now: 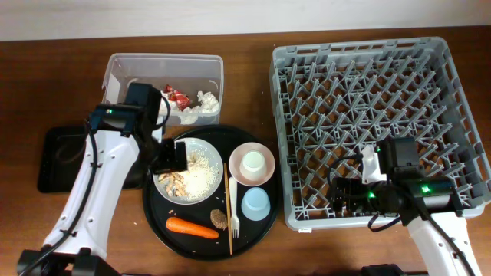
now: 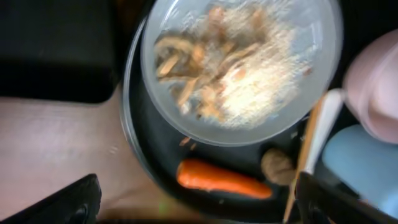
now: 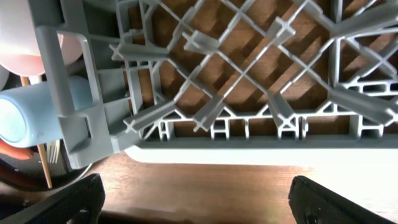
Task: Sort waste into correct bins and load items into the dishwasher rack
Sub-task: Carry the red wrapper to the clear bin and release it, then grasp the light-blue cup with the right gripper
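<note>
Hovering left gripper (image 1: pixel 170 156): I see its jaws spread wide, empty, over the white plate (image 1: pixel 219 162) of food scraps (image 1: pixel 196 178).
Right gripper (image 1: pixel 347 192): wide apart, empty, above the dishwasher rack (image 1: pixel 360 69) at its front edge.

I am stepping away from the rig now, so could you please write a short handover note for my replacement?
Left gripper: open, empty, above the white plate of food scraps.
Right gripper: open, empty, over the near-left corner of the dishwasher rack.
Done: red wrapper and white tissues lie in the clear tub.
Left: food scraps, carrot and brown lump, all on the round black tray, need binning; the shallow black tray looks empty.
Plate, pink bowl with the white cup in it, blue cup and fork need loading; the rack holds nothing.
</note>
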Robot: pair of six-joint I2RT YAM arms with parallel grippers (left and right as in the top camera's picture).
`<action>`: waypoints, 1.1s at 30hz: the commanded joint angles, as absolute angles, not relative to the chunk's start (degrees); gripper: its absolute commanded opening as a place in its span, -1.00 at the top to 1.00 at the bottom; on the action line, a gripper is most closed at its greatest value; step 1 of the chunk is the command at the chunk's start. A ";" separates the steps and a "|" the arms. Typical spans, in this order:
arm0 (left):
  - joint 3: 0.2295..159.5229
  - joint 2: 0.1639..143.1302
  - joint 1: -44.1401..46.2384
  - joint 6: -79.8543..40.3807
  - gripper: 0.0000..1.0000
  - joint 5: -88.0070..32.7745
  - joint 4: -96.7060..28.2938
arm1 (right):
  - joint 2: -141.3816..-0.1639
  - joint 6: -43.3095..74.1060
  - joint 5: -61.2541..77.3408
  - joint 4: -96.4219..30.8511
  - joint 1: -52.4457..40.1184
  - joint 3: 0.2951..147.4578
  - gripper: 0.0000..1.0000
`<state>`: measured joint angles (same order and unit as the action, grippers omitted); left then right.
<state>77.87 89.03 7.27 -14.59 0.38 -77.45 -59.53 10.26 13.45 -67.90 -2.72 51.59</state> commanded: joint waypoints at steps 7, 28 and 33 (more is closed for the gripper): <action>77.65 88.36 6.94 -17.12 -0.99 5.87 -80.31 | -59.35 12.88 14.37 -69.82 -7.16 57.60 -0.96; 77.65 88.36 4.82 -17.52 -0.99 5.85 -78.26 | -96.79 23.53 1.43 -61.73 -52.10 74.91 -0.97; 77.65 88.36 4.82 -17.52 -0.99 5.85 -78.24 | -101.75 26.04 0.75 -57.69 -52.07 74.52 -0.97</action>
<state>77.84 89.01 5.10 -16.78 5.02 -78.37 -101.56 24.43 1.87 -58.81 -51.86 74.02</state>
